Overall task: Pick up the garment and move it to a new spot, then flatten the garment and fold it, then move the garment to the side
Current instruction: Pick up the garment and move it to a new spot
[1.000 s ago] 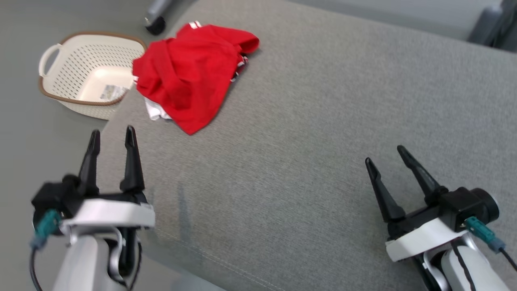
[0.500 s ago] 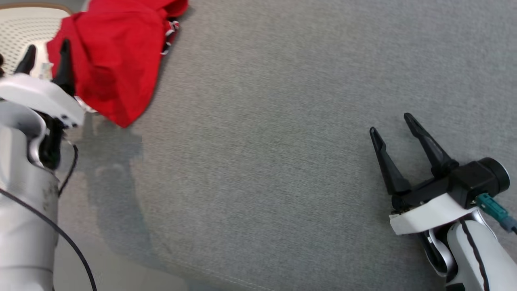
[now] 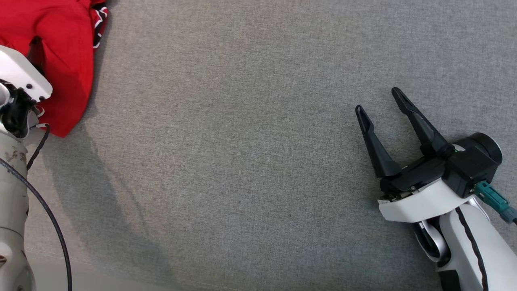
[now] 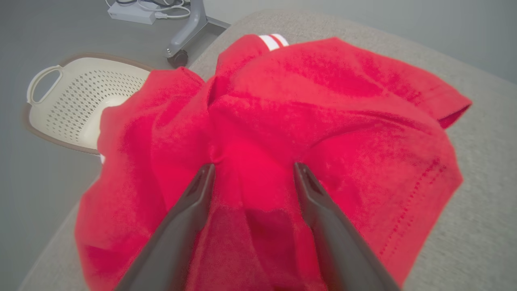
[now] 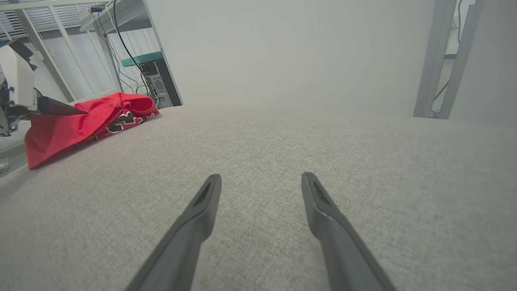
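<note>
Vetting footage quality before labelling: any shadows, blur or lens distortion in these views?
Head view: sharp, a soft shadow on the cushion below the garment. Left wrist view: garment slightly soft and oversaturated around the left gripper. Right wrist view: wide-angle bows the cushion; right gripper soft near the lens.

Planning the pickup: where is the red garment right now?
The garment lies crumpled at the head view's top left, at the left edge of the cushion, with the open left gripper down at it and the basket beyond.
</note>
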